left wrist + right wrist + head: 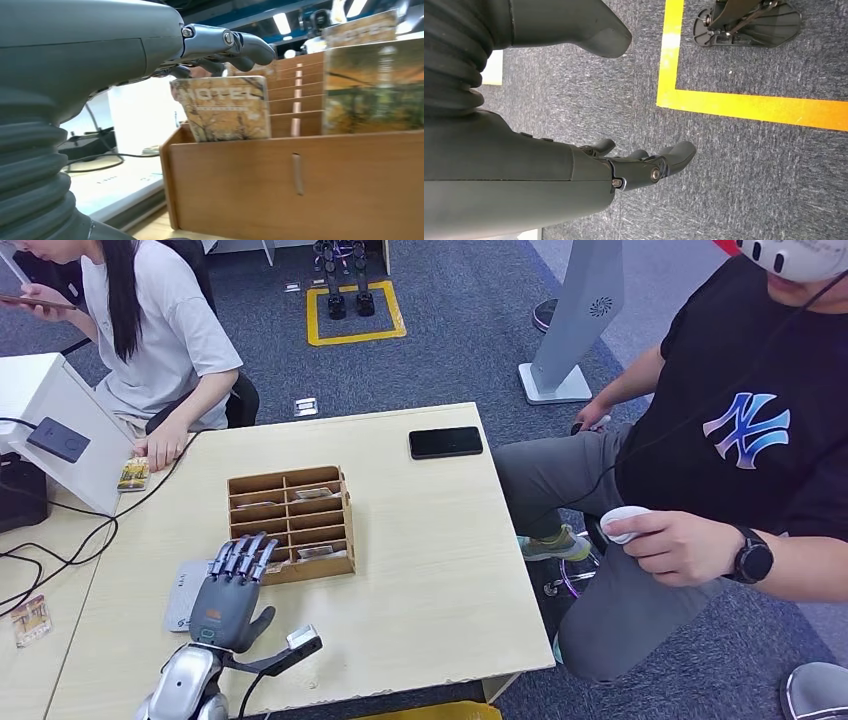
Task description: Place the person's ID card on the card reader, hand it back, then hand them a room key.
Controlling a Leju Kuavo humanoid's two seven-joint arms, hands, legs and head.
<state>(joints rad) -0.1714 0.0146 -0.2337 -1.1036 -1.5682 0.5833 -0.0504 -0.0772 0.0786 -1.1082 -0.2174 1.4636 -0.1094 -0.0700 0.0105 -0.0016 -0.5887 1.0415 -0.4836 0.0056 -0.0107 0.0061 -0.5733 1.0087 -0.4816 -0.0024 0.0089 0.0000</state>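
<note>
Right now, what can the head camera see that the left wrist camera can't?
Head view alone: two seated people, a black phone on the table, and the whole wooden rack from above. Left wrist view alone: a card printed HOTEL standing in the rack's nearest slot. Both: the left robot hand reaching at the wooden rack.

wooden rack (335,540) mid-table (430,560), phone (446,442) behind, card reader (182,592) left.

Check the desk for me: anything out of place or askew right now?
Nothing damaged or spilled. One hotel card lies loose on the side table, away from the wooden card rack, and the left hand reaches over the rack's near corner.
</note>
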